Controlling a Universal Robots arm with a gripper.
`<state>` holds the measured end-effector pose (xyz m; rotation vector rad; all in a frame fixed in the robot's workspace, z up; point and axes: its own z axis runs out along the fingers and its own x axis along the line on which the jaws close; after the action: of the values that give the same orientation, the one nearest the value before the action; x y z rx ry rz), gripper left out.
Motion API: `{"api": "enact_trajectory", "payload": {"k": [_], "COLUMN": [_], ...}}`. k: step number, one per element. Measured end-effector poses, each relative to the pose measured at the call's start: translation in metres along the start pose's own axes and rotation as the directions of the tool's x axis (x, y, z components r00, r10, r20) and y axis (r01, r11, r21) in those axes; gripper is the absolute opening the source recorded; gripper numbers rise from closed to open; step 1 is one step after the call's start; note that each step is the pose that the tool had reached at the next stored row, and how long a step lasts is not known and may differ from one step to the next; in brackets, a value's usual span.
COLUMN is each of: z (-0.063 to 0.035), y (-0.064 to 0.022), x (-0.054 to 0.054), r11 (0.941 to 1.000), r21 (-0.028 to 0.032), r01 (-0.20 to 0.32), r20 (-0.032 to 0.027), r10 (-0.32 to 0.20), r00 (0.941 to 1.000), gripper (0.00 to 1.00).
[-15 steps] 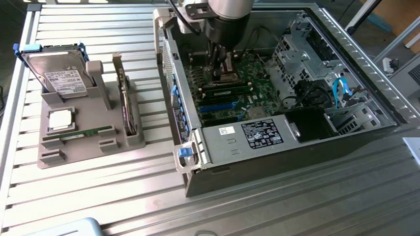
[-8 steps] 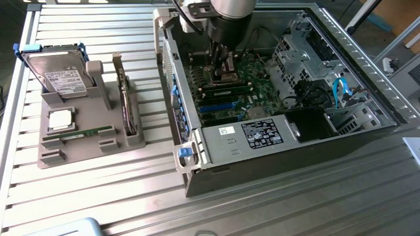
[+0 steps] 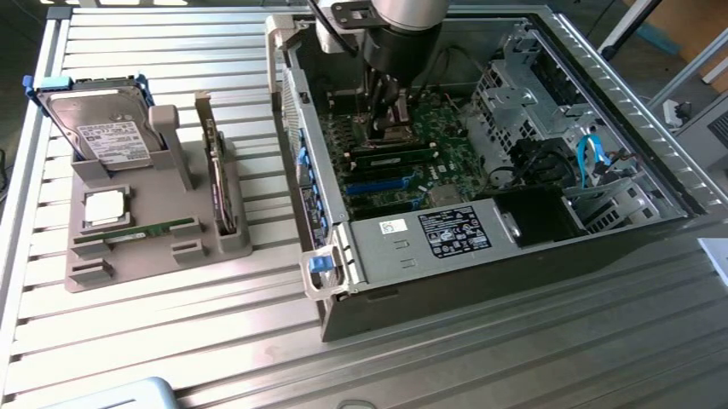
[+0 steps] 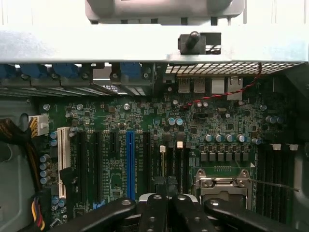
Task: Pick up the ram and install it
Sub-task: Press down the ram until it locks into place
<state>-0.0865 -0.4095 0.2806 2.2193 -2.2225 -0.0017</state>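
Note:
The ram [image 3: 142,230] is a thin green stick lying flat along the front of the grey holder [image 3: 85,277] at the exterior view's left. My gripper [image 3: 387,128] is far from it, reaching down inside the open computer case [image 3: 341,298] over the green motherboard [image 3: 455,162]. In the wrist view the gripper [image 4: 166,183] is shut, its dark fingertips [image 4: 159,183] pressed close together just above the memory slots [image 4: 171,159] with white latches, beside the metal processor socket [image 4: 222,186]. A thin pale edge runs along one slot up to the fingertips; I cannot tell if they touch it.
The holder also carries a hard drive [image 3: 108,132], a square silver chip [image 3: 105,206] and an upright green card [image 3: 214,170]. Case walls, a drive cage [image 3: 523,94], a silver-grey power supply [image 3: 449,230] and blue cables [image 3: 588,158] crowd the arm. Ribbed metal table [image 3: 512,358] surrounds everything.

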Motion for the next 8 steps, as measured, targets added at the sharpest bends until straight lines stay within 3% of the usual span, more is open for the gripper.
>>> {"api": "enact_trajectory", "payload": {"k": [2,8], "z": [-0.0001,-0.0011], "y": [-0.0011,-0.0015], "x": [0.0000,-0.0001], "r11": [1.0000,1.0000], "r21": [-0.0068,-0.0083], "r01": [0.000,0.000], "r20": [0.0000,-0.0003], "r10": [0.000,0.000], "r00": [1.0000,1.0000], "gripper": [0.10,0.10]}}
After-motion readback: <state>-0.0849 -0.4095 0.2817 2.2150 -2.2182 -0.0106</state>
